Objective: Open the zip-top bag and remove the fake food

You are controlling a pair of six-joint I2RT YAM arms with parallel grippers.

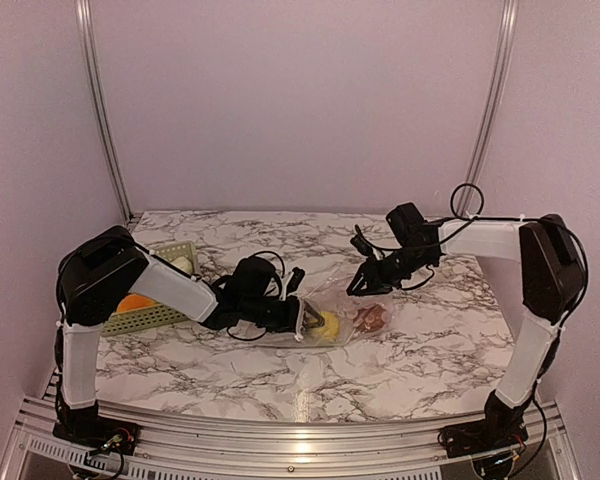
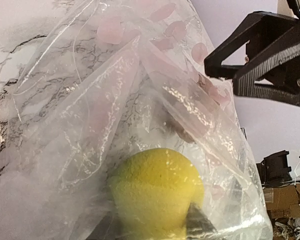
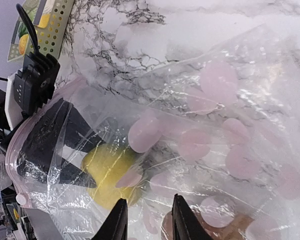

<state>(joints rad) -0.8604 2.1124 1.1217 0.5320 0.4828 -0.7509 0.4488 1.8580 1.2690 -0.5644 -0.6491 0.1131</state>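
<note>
The clear zip-top bag (image 1: pixel 342 300) lies on the marble table, its mouth toward my left arm. My left gripper (image 1: pixel 306 320) is inside the mouth. Its black fingers (image 3: pixel 50 150) close on a yellow piece of fake food (image 2: pixel 157 192), which fills the space between the fingertips (image 2: pixel 197 222). A brown piece (image 1: pixel 372 318) lies deeper in the bag (image 3: pixel 215 100), partly seen under pink spots as the brown piece (image 3: pixel 230 231). My right gripper (image 3: pixel 148 199) hovers just over the bag's far side, fingers slightly apart with the brown piece under the film below them. It also shows as the right gripper (image 2: pixel 260 55) above the bag (image 2: pixel 90 100).
A pale green perforated basket (image 1: pixel 165 315) with an orange piece and a yellow one stands at the left, beside my left arm, and shows as the basket (image 3: pixel 45 25) in the right wrist view. Bare marble lies in front of the bag and behind it.
</note>
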